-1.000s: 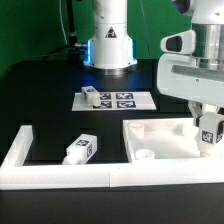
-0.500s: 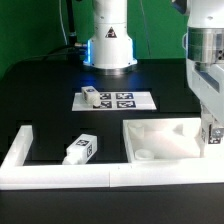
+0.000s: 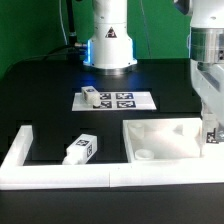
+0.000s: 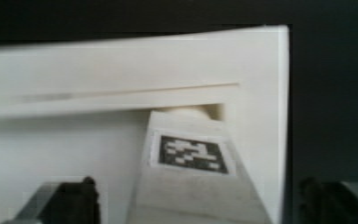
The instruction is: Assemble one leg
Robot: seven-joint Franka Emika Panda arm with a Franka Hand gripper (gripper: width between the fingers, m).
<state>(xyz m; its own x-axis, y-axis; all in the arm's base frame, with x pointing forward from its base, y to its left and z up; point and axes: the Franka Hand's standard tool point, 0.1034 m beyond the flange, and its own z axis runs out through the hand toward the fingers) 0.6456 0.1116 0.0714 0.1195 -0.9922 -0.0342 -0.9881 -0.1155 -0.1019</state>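
Nearest to me in the exterior view, a white rail (image 3: 60,178) runs along the bottom edge of the frame and turns up at its lower-left end. Just behind it in the lower left, a loose leg (image 3: 80,149) lies on its side on the black table (image 3: 40,90), a tag on its long side face. In the lower right sits the large white square panel (image 3: 160,140) with its raised rim and a small round boss near its front corner.

At the right edge of the frame the arm comes down over the panel's far right corner, and I can make out the gripper (image 3: 213,128) with a tagged leg (image 3: 214,132) between its fingers, low over or against the panel rim; I cannot tell whether it touches. The wrist view shows the gripper open: the dark fingers (image 4: 73,200) flank the leg (image 4: 194,160), standing apart from it on either side, its tag facing the camera and its far end meeting the white panel (image 4: 123,70) by a step in the surface.

Further back, at centre frame, the marker board (image 3: 125,100) lies flat with another leg (image 3: 90,96) resting on its left end. Beyond that, at the upper centre, stands the robot base (image 3: 108,40) with its blue light
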